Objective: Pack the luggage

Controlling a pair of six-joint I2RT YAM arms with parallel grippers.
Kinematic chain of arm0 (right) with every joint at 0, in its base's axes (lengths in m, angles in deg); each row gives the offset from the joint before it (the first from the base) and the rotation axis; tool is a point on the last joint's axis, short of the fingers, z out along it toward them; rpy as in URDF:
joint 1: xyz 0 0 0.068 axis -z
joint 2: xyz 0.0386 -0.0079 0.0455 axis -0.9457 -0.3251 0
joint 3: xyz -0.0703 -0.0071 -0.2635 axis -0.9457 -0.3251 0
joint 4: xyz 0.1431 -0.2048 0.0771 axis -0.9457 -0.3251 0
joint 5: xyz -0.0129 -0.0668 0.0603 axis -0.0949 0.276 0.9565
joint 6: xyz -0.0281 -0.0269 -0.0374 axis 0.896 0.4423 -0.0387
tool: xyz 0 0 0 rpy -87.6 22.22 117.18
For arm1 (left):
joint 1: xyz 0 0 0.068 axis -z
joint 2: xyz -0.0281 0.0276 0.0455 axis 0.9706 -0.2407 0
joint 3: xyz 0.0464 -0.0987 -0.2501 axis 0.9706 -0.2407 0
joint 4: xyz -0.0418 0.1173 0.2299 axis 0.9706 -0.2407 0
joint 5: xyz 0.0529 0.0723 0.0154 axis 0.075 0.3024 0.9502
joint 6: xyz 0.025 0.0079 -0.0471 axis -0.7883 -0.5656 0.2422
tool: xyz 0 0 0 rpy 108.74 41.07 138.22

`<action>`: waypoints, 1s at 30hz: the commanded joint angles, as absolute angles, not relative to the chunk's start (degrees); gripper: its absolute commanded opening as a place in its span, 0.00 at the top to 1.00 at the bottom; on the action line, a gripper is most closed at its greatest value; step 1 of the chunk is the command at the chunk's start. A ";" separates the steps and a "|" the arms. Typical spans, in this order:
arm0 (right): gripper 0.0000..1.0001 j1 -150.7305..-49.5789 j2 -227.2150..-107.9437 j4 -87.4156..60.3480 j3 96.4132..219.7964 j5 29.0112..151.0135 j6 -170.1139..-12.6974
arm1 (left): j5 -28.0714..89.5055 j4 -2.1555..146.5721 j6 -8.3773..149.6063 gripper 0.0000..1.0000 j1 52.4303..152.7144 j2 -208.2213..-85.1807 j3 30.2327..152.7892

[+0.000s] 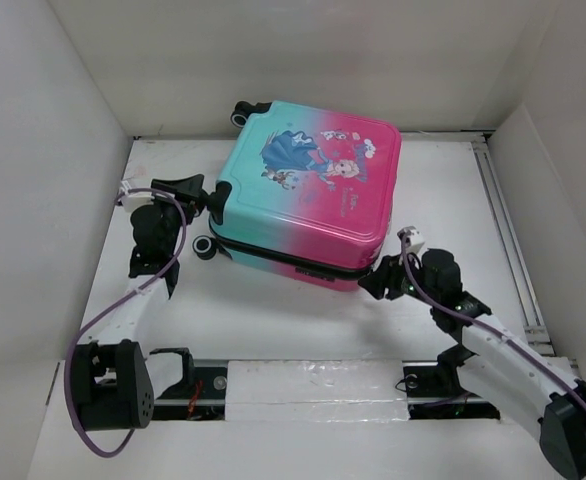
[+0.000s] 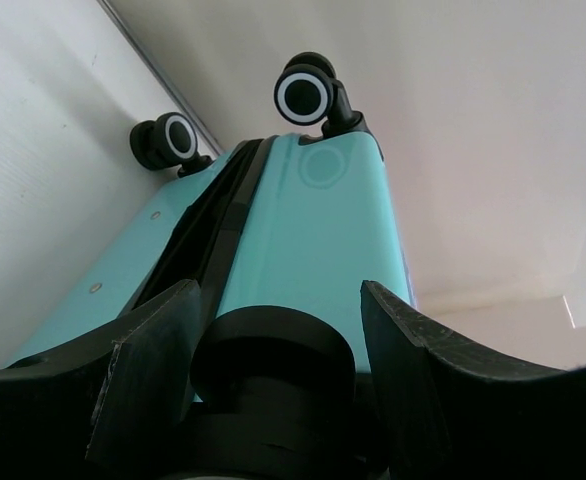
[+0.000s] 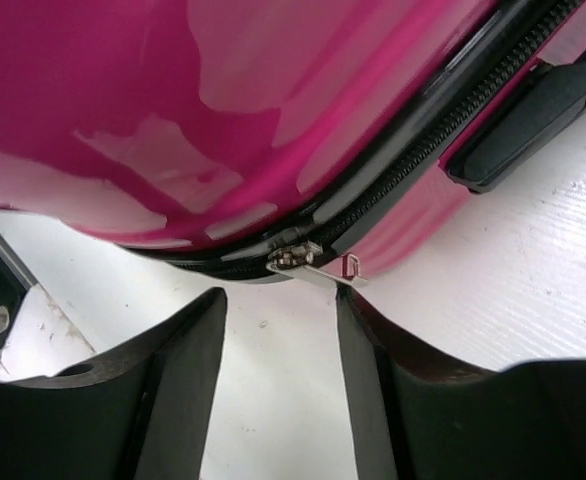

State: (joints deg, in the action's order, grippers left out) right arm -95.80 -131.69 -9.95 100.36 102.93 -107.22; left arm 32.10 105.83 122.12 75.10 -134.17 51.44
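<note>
The luggage (image 1: 308, 190) lies flat and closed at the back middle of the table, princess picture up, teal end to the left, pink end to the right. My left gripper (image 1: 205, 195) is at its teal near-left corner; in the left wrist view (image 2: 278, 290) the jaws stand open on either side of a black wheel (image 2: 268, 360), with the teal shell (image 2: 323, 230) behind it. My right gripper (image 1: 373, 277) is at the pink near-right corner. In the right wrist view (image 3: 281, 295) it is open, with the metal zipper pull (image 3: 318, 265) just beyond the fingertips.
White walls close in the table on the left, back and right. A metal rail (image 1: 503, 220) runs along the right side. Two far wheels (image 2: 305, 93) stick up from the teal end. A black handle (image 3: 533, 115) sits on the pink side wall.
</note>
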 commanded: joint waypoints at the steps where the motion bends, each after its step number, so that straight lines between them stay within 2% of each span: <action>1: 0.48 -96.43 -133.34 -1.18 101.98 102.32 -106.30 | 28.34 114.13 121.26 1.00 75.81 -132.73 50.55; 6: 0.51 -96.95 -135.28 -3.17 104.70 99.52 -105.60 | 28.87 114.84 121.26 1.00 75.81 -135.02 51.15; 11: 0.51 -98.19 -128.79 -13.01 104.27 96.26 -107.08 | 29.49 115.46 120.73 1.00 75.81 -135.63 51.16; 13: 0.52 -98.71 -126.06 -13.03 102.17 95.64 -108.49 | 29.49 115.46 120.73 1.00 75.81 -136.16 51.77; 14: 0.57 -98.71 -123.79 -13.03 102.16 94.95 -109.63 | 29.49 117.02 121.34 1.00 75.81 -136.85 51.77; 17: 0.57 -98.71 -121.40 -13.55 101.37 90.03 -110.61 | 29.49 118.09 121.88 1.00 75.81 -138.79 52.30; 22: 0.44 -98.71 -126.21 -10.41 104.97 89.23 -106.65 | 28.96 118.61 121.88 1.00 75.81 -139.32 53.27; 26: 0.44 -98.10 -132.81 -3.46 105.85 97.45 -104.64 | 28.17 118.62 122.40 1.00 75.81 -140.03 53.27; 30: 0.45 -98.10 -133.53 0.24 104.37 101.09 -104.62 | 28.17 119.15 122.40 1.00 75.81 -140.03 52.74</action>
